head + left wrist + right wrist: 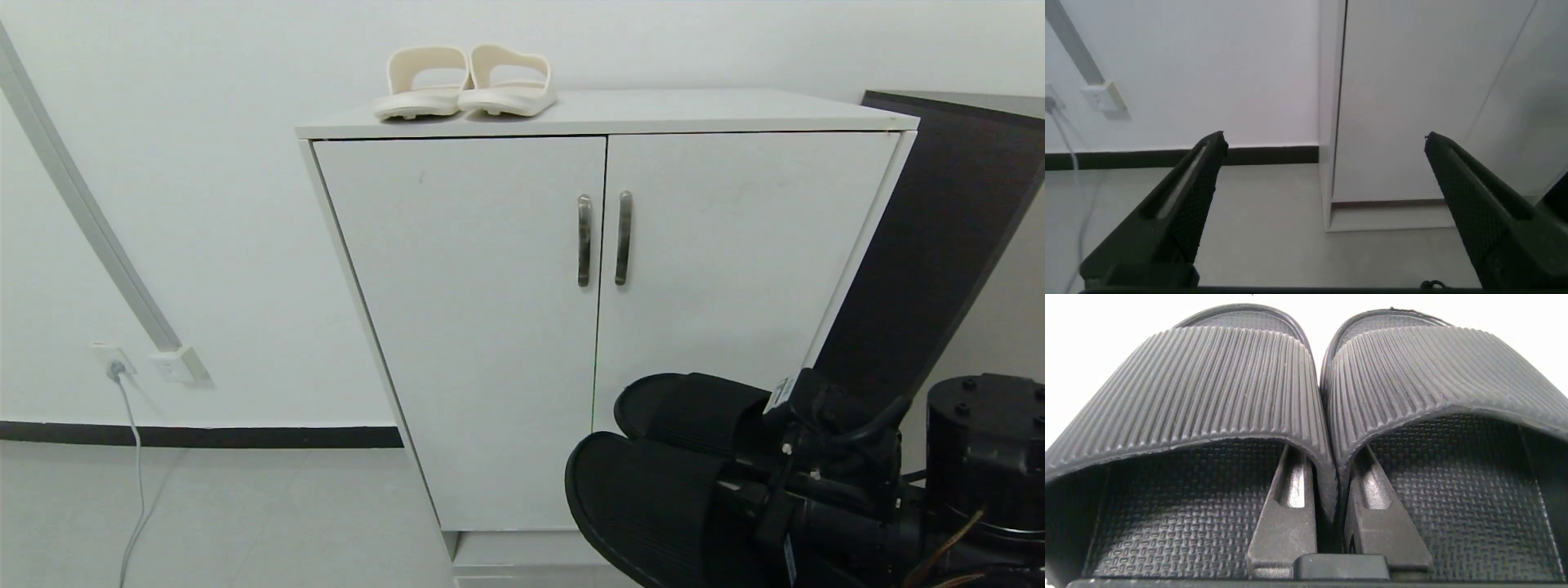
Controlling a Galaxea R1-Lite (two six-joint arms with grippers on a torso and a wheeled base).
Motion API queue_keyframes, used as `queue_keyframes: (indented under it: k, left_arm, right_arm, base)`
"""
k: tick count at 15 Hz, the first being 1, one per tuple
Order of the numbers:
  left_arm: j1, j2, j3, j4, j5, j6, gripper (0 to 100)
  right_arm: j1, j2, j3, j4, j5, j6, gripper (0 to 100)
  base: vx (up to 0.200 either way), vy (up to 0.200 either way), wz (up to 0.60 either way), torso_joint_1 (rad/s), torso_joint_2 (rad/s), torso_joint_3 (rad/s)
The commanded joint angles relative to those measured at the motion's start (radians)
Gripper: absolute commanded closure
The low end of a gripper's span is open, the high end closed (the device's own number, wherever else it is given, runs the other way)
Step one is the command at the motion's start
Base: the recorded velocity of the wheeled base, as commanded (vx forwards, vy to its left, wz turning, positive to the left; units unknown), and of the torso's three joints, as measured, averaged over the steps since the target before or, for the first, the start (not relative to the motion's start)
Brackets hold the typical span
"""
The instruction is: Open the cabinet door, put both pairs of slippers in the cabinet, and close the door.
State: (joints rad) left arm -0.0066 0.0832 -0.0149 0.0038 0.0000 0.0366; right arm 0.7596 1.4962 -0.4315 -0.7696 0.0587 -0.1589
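While both cabinet doors stand shut, the white cabinet (718, 110) shows its two doors, a left door (465, 327) and a right door (735, 261), meeting at the middle, with two upright metal handles (584, 240) side by side at that seam, one on each door. On the cabinet's top, toward its left end and close to the far wall, sits one pair of beige slippers (465, 86): two of them, touching side by side, toes toward the near edge. The second pair, the black slippers (678, 457), also two, is held low and near, in front of the lower part of the right door and apart from it. The right gripper (1329, 482) carries them: its two fingers (1288, 514) go one into each slipper under the ribbed strap, pinching the two adjoining side walls together between them. The left gripper (1324, 139) hangs low to the left of the cabinet's left front corner, its two fingers (1184, 204) spread wide with nothing between them, floor and wall showing through the gap. On the wall to the left are two pale sockets (110, 359), one with a grey cable (135, 465) plugged in and trailing to the floor, the other at the foot of a slanting grey conduit (82, 204). A dark panel (939, 245) stands against the cabinet's right side.
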Motion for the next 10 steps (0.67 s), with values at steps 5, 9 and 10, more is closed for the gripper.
queue_keyframes:
  k: [5,9,10]
  left_arm:
    - [-0.006,0.394,-0.272,-0.047,-0.189,-0.044,0]
    - [-0.007,0.659,-0.277,-0.269,-0.39,-0.043,0]
    - [-0.01,0.691,-0.28,-0.301,-0.414,-0.043,0]
  right_arm:
    - [0.004,-0.03,0.019,0.0,-0.005,-0.03,100]
    - [0.009,-0.045,0.023,0.0,-0.004,-0.037,100]
    - [0.009,-0.045,0.023,0.0,-0.004,-0.037,100]
  base:
    - [0.0,0.0,0.0,0.0,0.0,0.0]
    - [0.0,0.0,0.0,0.0,0.0,0.0]
    - [0.0,0.0,0.0,0.0,0.0,0.0]
